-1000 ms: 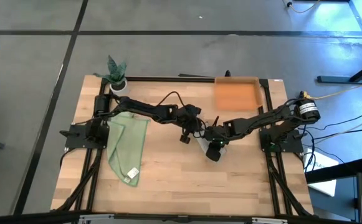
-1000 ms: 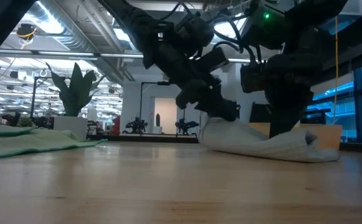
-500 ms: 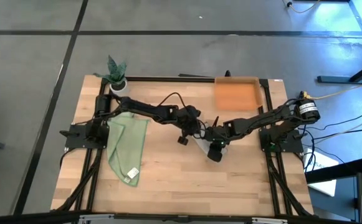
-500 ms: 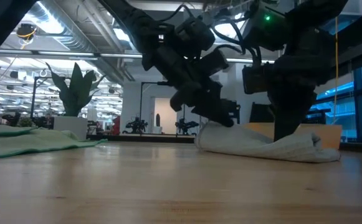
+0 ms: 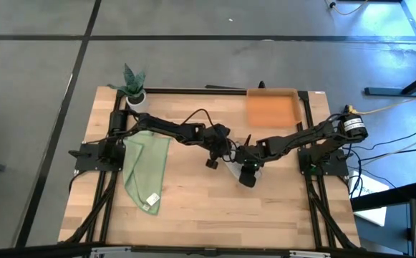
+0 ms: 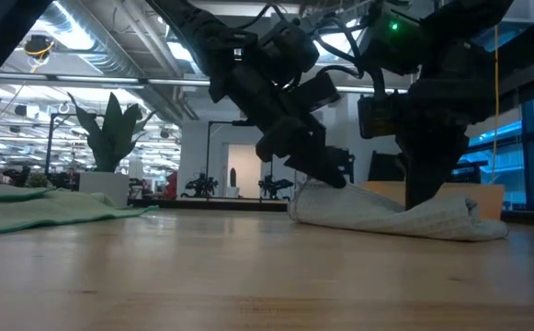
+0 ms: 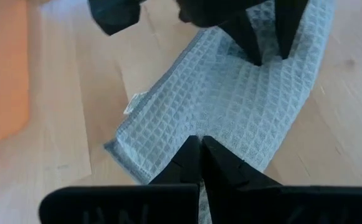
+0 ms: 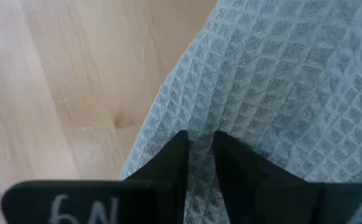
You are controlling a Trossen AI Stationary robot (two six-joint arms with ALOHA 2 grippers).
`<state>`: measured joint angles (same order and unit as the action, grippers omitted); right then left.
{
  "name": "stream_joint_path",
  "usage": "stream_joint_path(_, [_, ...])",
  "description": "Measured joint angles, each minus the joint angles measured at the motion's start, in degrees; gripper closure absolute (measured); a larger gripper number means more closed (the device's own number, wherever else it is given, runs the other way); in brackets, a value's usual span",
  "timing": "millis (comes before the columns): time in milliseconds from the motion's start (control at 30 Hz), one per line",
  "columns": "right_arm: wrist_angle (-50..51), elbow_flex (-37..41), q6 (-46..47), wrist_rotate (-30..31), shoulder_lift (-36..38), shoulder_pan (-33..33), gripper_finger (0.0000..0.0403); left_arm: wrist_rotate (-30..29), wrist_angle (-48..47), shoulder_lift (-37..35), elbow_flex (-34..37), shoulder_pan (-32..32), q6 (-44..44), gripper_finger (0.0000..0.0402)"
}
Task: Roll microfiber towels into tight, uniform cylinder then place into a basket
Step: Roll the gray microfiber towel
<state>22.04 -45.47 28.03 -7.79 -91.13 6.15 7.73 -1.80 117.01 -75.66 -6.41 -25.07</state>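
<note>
Two arms meet over the grey towel (image 5: 233, 165) at mid-table (image 5: 193, 215).

Both reach in from their sides and bend down at the wrist, so the left gripper (image 5: 225, 153) and right gripper (image 5: 246, 169) come down close together on the bunched cloth. From above the arms hide nearly all of that towel; the low view shows it as a flattened, crumpled mound lying on the wood under both grippers. Left wrist view: the left fingers (image 7: 193, 163) are pressed tight together, tips on the towel's waffle weave near its edge. Right wrist view: the right fingers (image 8: 168, 163) pinch a ridge of the same cloth between them. The green towel (image 5: 147, 166) lies spread out flat beside the left arm's base, well apart. The basket (image 5: 272, 109) sits at the far edge, near the right arm.
</note>
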Motion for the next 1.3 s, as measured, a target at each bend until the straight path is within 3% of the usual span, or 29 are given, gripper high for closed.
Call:
stream_joint_path(433, [0.0, 0.0, -0.1, 0.0, 0.0, 0.0, 0.0324, -2.8, 0.3, 0.0, 0.0, 1.3, -0.5, 0.0397])
stream_joint_path(800, [0.0, 0.0, -0.1, 0.1, 0.0, 0.0, 0.0324, -4.4, 1.4, 0.0, 0.0, 1.6, 5.1, 0.0346])
stream_joint_path(1100, [-0.7, -0.2, -0.1, 0.2, 0.0, -0.1, 0.0324, -5.0, 0.9, -3.7, 0.1, -0.1, 6.7, 0.0352])
stream_joint_path(1300, [-0.1, -0.1, -1.7, -0.7, 0.0, 0.0, 0.0324, 3.2, 0.3, -2.3, -0.2, -4.1, 11.2, 0.0363])
